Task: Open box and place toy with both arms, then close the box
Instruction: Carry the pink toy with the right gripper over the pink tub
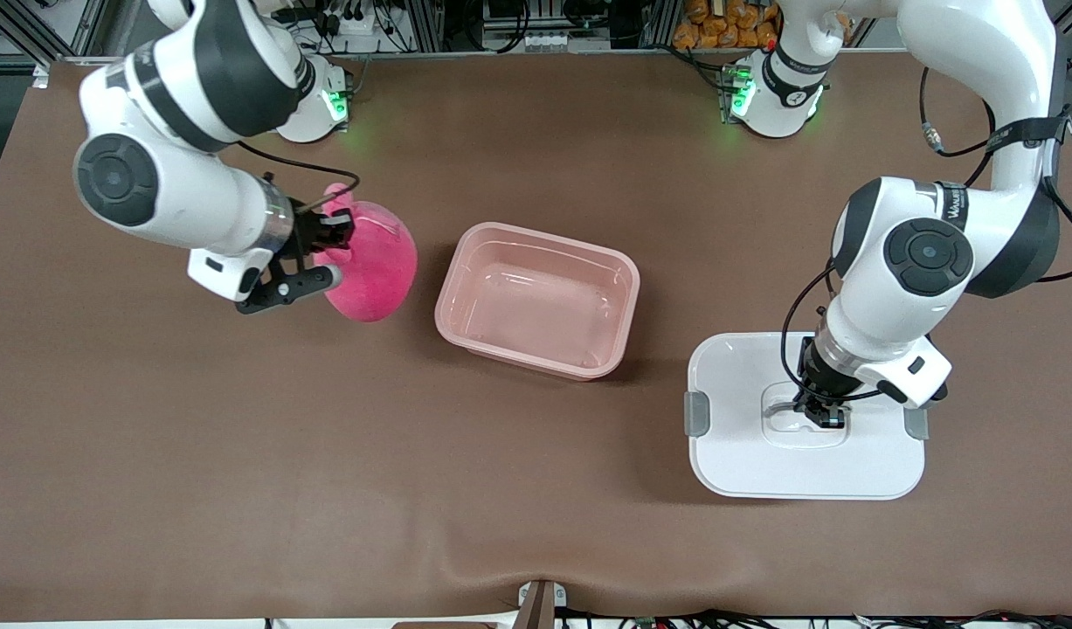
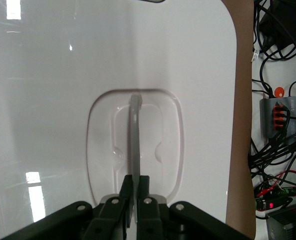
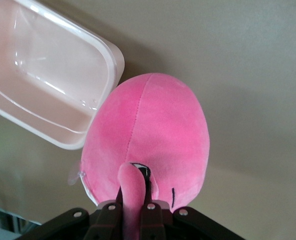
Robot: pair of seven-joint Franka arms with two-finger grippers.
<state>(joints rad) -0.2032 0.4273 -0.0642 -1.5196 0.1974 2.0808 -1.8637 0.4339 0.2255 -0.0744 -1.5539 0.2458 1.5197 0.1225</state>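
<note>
Box (image 1: 537,299) stands open and empty mid-bench (image 1: 536,489), lid off. Lid (image 1: 745,463) is held level well above the bench toward the left arm's end, nearer the front camera than the box. Left gripper (image 1: 822,414) is down in the lid's recessed centre, its fingers (image 2: 144,192) clenched on the thin grey handle (image 2: 134,135), which runs between them. Right gripper (image 1: 321,253) holds the toy (image 1: 371,262) over the bench beside the box, toward the right arm's end; its fingers (image 3: 148,212) grip a pink limb, the plush body hanging past the fingertips.
</note>
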